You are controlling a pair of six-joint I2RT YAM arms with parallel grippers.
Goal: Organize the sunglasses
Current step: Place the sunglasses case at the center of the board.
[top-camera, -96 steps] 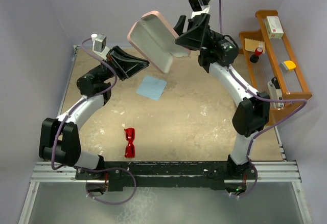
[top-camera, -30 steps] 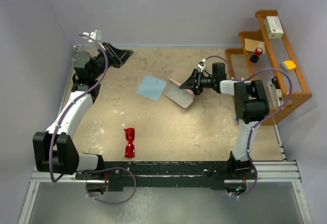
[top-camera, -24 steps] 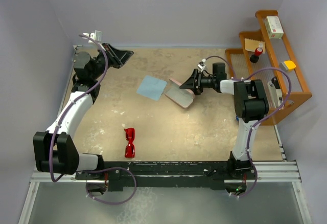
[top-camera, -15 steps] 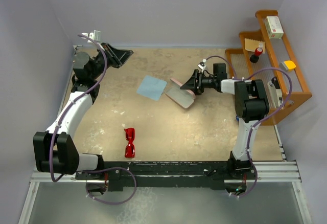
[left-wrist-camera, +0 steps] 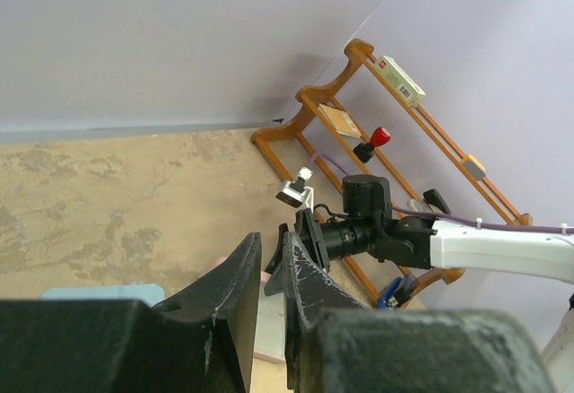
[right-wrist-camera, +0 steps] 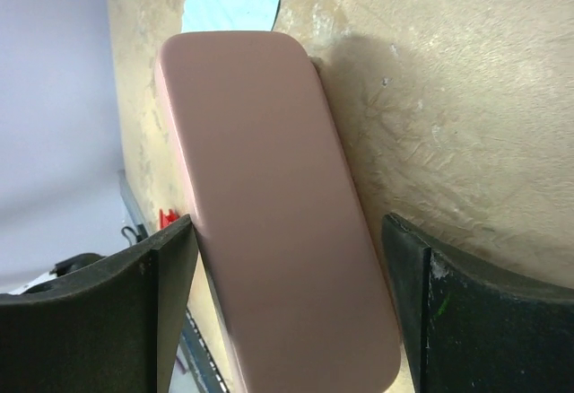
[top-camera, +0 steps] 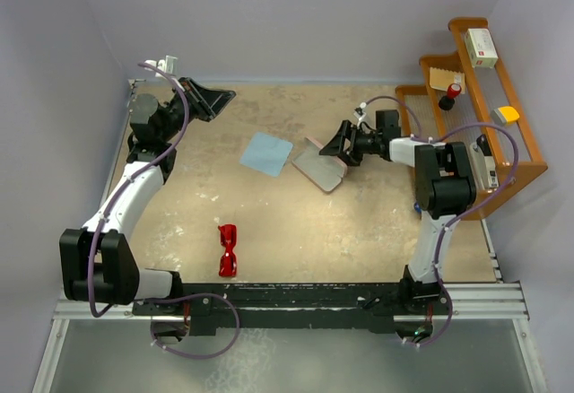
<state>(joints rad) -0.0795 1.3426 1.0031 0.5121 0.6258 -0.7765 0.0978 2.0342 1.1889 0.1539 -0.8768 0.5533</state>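
Note:
The red sunglasses (top-camera: 228, 249) lie on the table near the front edge, left of centre, far from both grippers; a red sliver of the sunglasses (right-wrist-camera: 167, 218) shows in the right wrist view. The pink case (top-camera: 319, 167) lies on the table mid-right. My right gripper (top-camera: 339, 146) is low at the case's far right end, open. The pink case (right-wrist-camera: 269, 187) lies between its fingers, with a gap at the right finger (right-wrist-camera: 421, 267). My left gripper (top-camera: 220, 99) hangs in the air at the back left, shut with only a narrow slit and nothing in it (left-wrist-camera: 272, 245).
A light blue cloth (top-camera: 267, 153) lies just left of the case. A wooden rack (top-camera: 484, 97) with small items stands along the right edge, behind the right arm. Walls close the table at the back and sides.
My right gripper's jaws have spread wider around the pink case; before that, the gripper came down a long way and set the case on the table. The left arm has moved a short way and come lower.

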